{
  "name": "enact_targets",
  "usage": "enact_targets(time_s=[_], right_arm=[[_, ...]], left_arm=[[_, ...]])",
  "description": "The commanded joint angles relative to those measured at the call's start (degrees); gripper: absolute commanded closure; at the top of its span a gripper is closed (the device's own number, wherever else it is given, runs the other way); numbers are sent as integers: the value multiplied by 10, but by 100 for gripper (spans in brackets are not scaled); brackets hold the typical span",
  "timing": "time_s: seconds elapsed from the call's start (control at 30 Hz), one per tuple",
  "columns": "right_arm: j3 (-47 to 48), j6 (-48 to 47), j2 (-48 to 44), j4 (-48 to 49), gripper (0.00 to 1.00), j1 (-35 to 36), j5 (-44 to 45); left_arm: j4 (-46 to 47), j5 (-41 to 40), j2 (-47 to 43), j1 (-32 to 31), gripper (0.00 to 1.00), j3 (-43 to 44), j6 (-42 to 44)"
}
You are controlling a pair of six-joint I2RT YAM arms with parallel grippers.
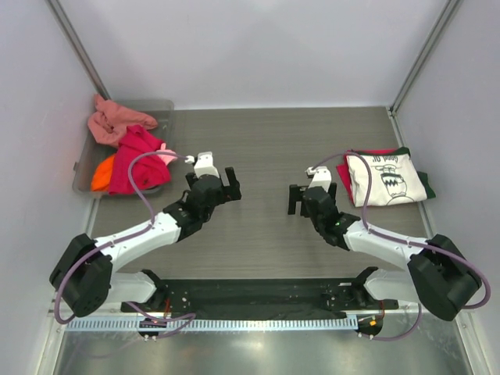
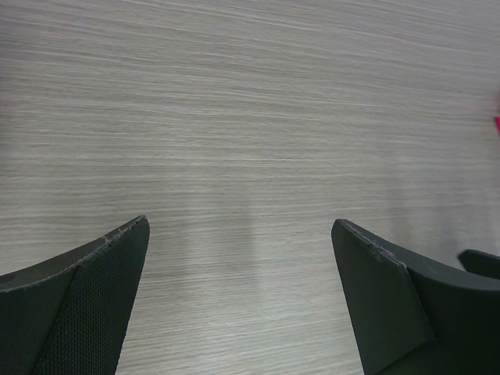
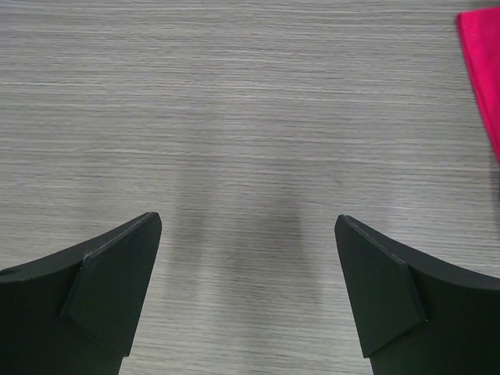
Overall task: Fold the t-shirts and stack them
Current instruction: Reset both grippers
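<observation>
A folded cream-white t-shirt with dark green sleeves and dark print [image 1: 389, 178] lies on a crimson-pink t-shirt [image 1: 344, 173] at the right of the table. The crimson-pink edge also shows in the right wrist view [image 3: 480, 62]. Unfolded salmon [image 1: 116, 120], magenta [image 1: 134, 160], orange [image 1: 102, 173] and light pink [image 1: 167, 155] t-shirts are heaped in the tray at the left. My left gripper [image 1: 222, 180] [image 2: 241, 234] is open and empty over bare table. My right gripper [image 1: 298, 198] [image 3: 248, 226] is open and empty, left of the folded stack.
A translucent grey plastic tray [image 1: 160, 107] stands at the back left against the wall. White walls with metal posts close in the left, right and back sides. The wood-grain table [image 1: 266, 141] lies between the grippers.
</observation>
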Motion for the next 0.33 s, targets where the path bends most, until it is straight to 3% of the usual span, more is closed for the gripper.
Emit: enact_targets(time_s=[0.0, 0.3], right_arm=[[-20, 12, -32, 112, 0, 1, -17], [-24, 30, -26, 114, 0, 2, -8]], left_arm=[[54, 44, 6, 2, 0, 0, 13], [46, 39, 13, 2, 0, 7, 14]])
